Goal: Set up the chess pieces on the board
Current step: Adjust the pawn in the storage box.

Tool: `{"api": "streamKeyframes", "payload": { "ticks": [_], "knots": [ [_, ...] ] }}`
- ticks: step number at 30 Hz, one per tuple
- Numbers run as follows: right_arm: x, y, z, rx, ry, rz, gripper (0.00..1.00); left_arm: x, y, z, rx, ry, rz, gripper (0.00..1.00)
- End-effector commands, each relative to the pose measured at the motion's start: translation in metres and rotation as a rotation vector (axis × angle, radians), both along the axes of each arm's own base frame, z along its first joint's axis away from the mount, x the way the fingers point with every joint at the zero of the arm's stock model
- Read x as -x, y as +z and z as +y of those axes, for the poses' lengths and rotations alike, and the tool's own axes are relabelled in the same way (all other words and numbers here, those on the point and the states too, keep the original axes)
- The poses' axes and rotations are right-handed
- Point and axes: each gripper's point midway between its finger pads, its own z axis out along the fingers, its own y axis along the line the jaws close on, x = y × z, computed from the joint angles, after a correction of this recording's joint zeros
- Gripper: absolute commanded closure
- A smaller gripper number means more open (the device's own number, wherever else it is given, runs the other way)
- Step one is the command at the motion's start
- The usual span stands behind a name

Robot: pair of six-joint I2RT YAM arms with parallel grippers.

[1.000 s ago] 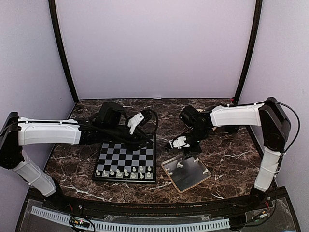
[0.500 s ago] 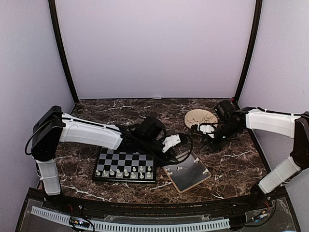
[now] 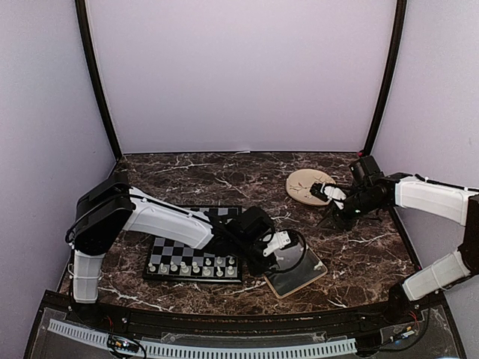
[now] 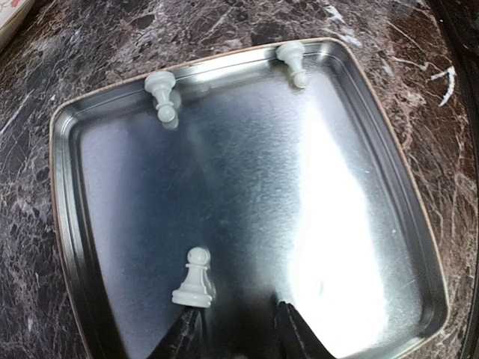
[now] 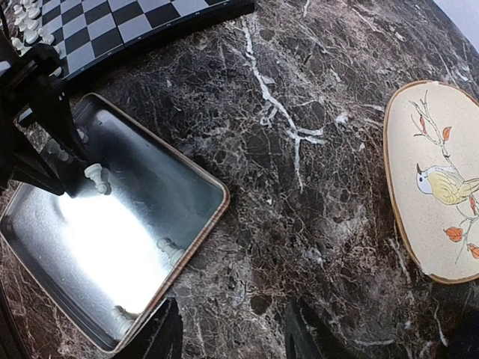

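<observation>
1. Chess pieces [image 3: 191, 267]: small, cream, plastic-looking figurines stood along the nearest ranks of the board [image 3: 196, 243], a flat checkered square with a thin black border.
2. Metal tray [image 4: 63, 247], just right of the board: glossy, square, round-cornered and pale-rimmed. It held a pawn [image 4: 194, 280] lying on its side and two more pieces [image 4: 162, 91] near its far rim; their posture was unclear.
3. Left gripper [image 4: 236, 329] hung low over the tray, jaws parted and empty, with the pawn just beside one finger and not between the two. The step appeared to be fetching the next piece. The next move called for a sideways shift to straddle the pawn, then a gentle closure, since smooth metal would let it slide.
4. Right gripper [image 5: 232, 333] hung over the dark marble-patterned table [image 3: 224, 176], fingers spread, holding nothing.
5. Round beige plate [image 5: 434, 179], painted with a bird, lay farthest.
</observation>
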Motion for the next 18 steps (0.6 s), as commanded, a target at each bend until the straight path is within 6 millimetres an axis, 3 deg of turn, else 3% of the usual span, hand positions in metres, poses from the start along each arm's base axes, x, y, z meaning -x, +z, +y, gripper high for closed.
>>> {"api": "streamKeyframes", "payload": {
  "ticks": [1, 11, 18],
  "knots": [
    [0.000, 0.006, 0.005, -0.044, 0.003, -0.012, 0.52, -0.011, 0.000, -0.002, -0.015, 0.033, -0.024, 0.64],
    [0.000, 0.002, 0.005, -0.049, 0.007, 0.006, 0.52, -0.020, -0.001, -0.002, -0.064, 0.023, -0.078, 0.70],
    [0.001, -0.001, 0.007, -0.052, 0.015, 0.020, 0.52, -0.029, 0.000, -0.006, -0.093, -0.025, -0.152, 0.62]
  ]
}}
